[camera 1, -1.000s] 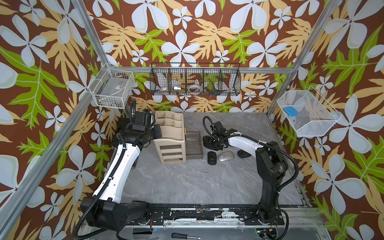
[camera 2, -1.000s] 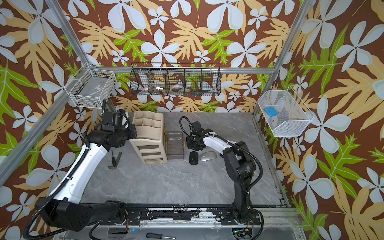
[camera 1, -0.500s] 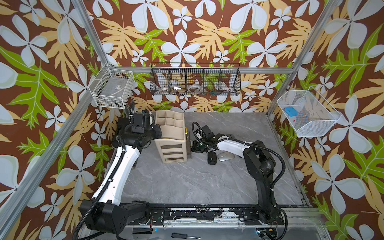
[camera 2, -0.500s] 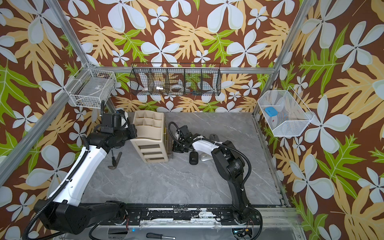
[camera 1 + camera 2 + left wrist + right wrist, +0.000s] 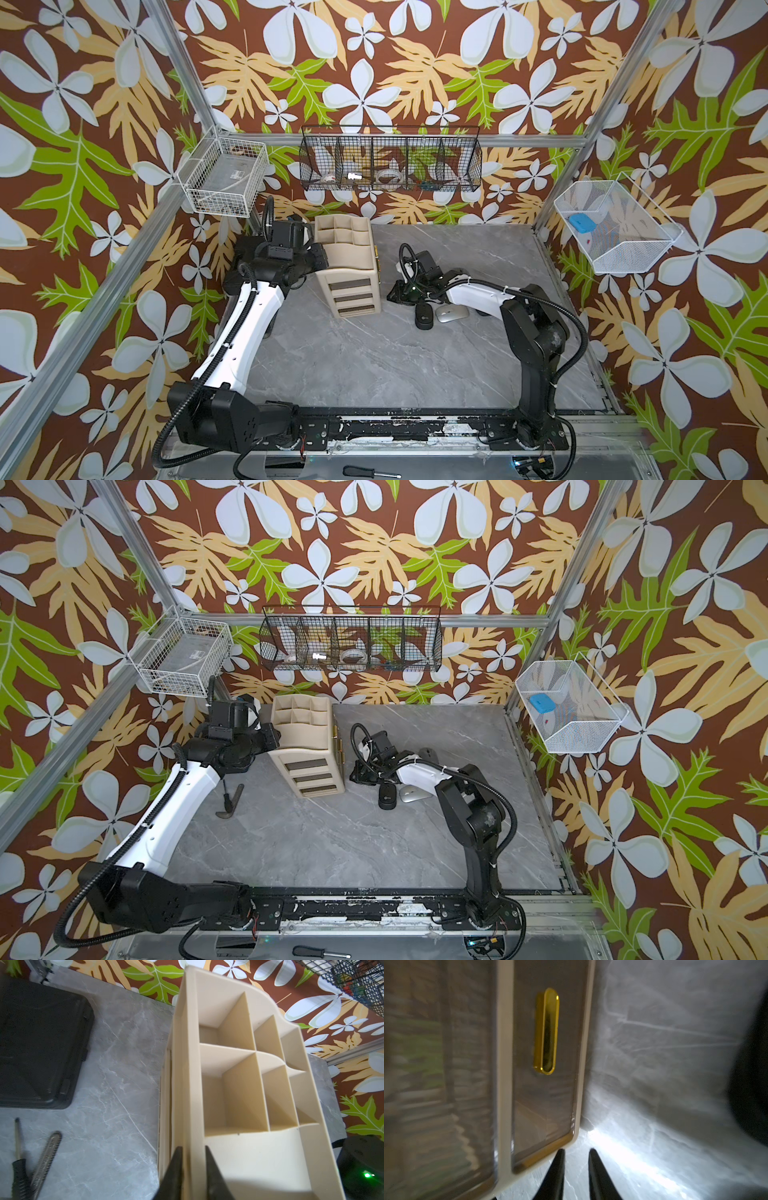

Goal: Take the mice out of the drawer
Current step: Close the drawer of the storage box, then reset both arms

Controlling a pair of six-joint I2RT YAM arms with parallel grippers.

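Mice are out on the table, right of the beige organizer: black mouse just beside silver mouse, dark grey mouse farther back. I see none in the drawer, which looks pushed in; its smoky front hides any contents. The top compartments are empty. Light, stiff, slick domed shells, so I'd pinch across the flanks. Right claw is barely open and empty. Left claw sits narrowly apart astride the organizer's wall; pinching or not, can't tell.

Loads of free table at 6 o'clock from the organizer; black mouse and silver mouse crowd 4 o'clock, tools at 8.
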